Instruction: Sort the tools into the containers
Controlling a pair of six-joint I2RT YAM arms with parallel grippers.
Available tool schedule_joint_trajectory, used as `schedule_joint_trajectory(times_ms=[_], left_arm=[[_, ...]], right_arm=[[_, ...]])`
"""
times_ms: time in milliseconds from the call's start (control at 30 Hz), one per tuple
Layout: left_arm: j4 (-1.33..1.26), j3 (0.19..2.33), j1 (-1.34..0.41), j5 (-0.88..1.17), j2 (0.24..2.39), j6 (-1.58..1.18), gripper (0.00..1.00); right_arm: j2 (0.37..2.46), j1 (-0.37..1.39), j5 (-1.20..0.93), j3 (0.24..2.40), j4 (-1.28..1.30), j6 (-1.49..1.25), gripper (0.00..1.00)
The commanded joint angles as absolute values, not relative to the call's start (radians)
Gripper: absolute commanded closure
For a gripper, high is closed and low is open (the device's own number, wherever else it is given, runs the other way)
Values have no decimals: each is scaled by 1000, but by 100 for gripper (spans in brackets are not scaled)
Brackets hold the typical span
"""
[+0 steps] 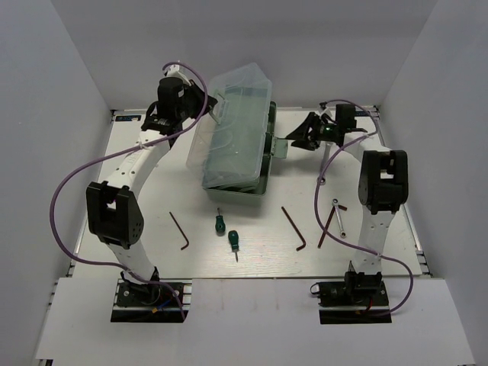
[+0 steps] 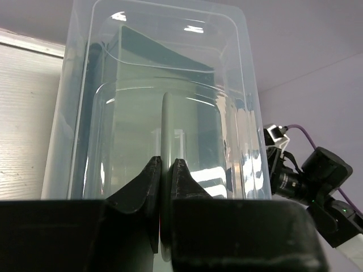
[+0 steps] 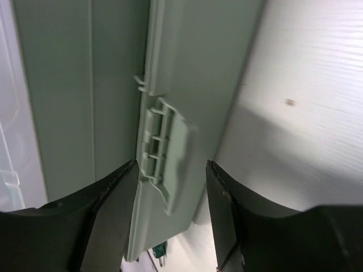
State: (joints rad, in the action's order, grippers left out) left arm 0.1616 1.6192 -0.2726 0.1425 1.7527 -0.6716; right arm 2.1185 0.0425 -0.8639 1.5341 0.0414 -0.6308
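Observation:
The mint-green toolbox (image 1: 238,152) stands at table centre, its clear lid (image 1: 242,91) tilted up. My left gripper (image 1: 204,103) is shut on the lid's handle (image 2: 166,122), which runs up between its jaws (image 2: 166,165). My right gripper (image 1: 296,140) is open, its jaws either side of the box's side latch (image 3: 168,152) without touching it (image 3: 172,170). On the table in front of the box lie two green-handled screwdrivers (image 1: 219,222) (image 1: 234,242), three hex keys (image 1: 181,230) (image 1: 293,227) (image 1: 328,225) and a silver wrench (image 1: 338,219).
White walls close in the table on the left, back and right. A second small silver piece (image 1: 322,181) lies by the right arm's cable. The right arm (image 1: 377,198) stands over the wrench area. A screwdriver tip shows low in the right wrist view (image 3: 160,250).

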Motion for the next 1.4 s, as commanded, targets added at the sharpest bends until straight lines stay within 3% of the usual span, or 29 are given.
schedule_joint_trajectory(times_ms=[0,167,567,800,967,1367], left_arm=[[-2,1623,-258,173,1618,-706,100],[-11,1614,-258,173,1609,-715,100],[-2,1601,-207,183,1565,-715,100],[-2,1529,-178,193,1532,-726,100],[-11,1494,-155,202,1511,-726,100],[-20,1367,-66,232,1434,-726,100]], right_arm=[[2149,90,-902,1604,31,-626,42],[2186,140,-844,1663,144,-555,42],[2131,135,-815,1591,155,-512,57],[2134,130,-833,1598,166,-508,88],[2117,123,-807,1598,184,-486,100],[2118,-18,-766,1701,201,-514,100]])
